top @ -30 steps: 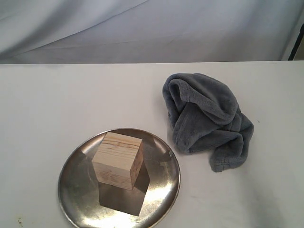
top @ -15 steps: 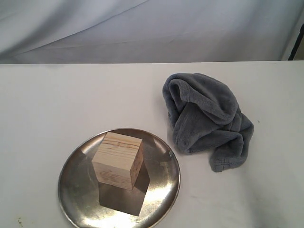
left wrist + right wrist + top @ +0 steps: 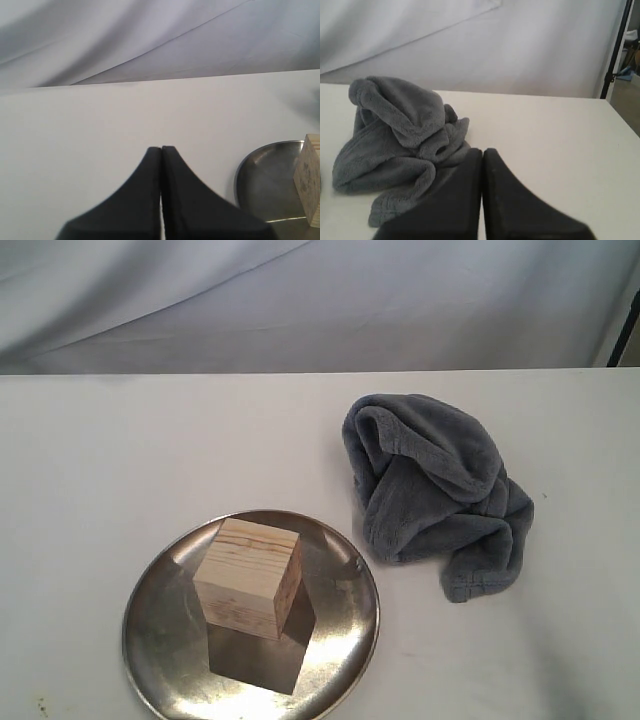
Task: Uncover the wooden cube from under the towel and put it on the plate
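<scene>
The wooden cube (image 3: 248, 578) stands upright on the steel plate (image 3: 340, 640) at the front left of the table, fully uncovered. The blue-grey towel (image 3: 432, 490) lies crumpled in a heap to the right of the plate, apart from it. Neither gripper shows in the exterior view. In the left wrist view my left gripper (image 3: 161, 148) is shut and empty above bare table, with the plate's rim (image 3: 241, 175) and the cube's edge (image 3: 310, 180) off to one side. In the right wrist view my right gripper (image 3: 482, 150) is shut and empty, close beside the towel (image 3: 395, 130).
A white tabletop (image 3: 120, 460) spreads around the plate and towel. A grey-white cloth backdrop (image 3: 300, 300) hangs behind the table's far edge. A dark stand (image 3: 615, 50) rises past the table's right side.
</scene>
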Robot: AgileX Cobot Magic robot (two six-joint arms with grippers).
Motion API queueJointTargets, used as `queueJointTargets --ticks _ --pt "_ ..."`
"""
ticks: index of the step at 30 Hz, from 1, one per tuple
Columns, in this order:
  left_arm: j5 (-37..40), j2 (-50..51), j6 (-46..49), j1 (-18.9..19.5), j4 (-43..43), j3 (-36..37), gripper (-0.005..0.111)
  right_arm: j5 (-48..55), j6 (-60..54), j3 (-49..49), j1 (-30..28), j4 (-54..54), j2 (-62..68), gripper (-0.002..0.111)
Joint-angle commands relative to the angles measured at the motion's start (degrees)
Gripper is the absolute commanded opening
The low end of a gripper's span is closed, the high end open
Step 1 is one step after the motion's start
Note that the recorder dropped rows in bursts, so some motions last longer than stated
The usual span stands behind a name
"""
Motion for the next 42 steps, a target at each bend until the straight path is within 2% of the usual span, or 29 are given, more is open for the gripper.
queueJointTargets --ticks 1,11,18,23,35,42 --pt "-0.47 -0.19 -0.13 -0.17 -0.37 0.21 0.000 4.28 -2.29 0.19 -0.49 -0.64 -0.19 0.000" --pt "-0.47 -0.19 -0.13 -0.17 -0.37 0.21 0.000 5.48 -2.43 0.19 -1.00 -1.15 -0.19 0.000" --pt "-0.47 -0.19 -0.13 -0.17 -0.37 0.21 0.000 5.48 -2.01 0.19 -10.09 -1.15 -0.19 0.000" --pt "-0.47 -0.19 -0.13 -0.17 -0.37 0.21 0.000 5.61 -2.13 0.19 -13.81 -1.15 -0.19 0.000" --pt "-0.47 -0.19 -0.13 -0.17 -0.37 0.21 0.000 5.72 -2.11 0.19 -13.80 -1.41 -0.19 0.000" --pt "-0.47 -0.19 -0.13 -0.17 -0.37 0.21 0.000 5.71 -2.11 0.19 -10.87 -1.41 -0.19 0.000"
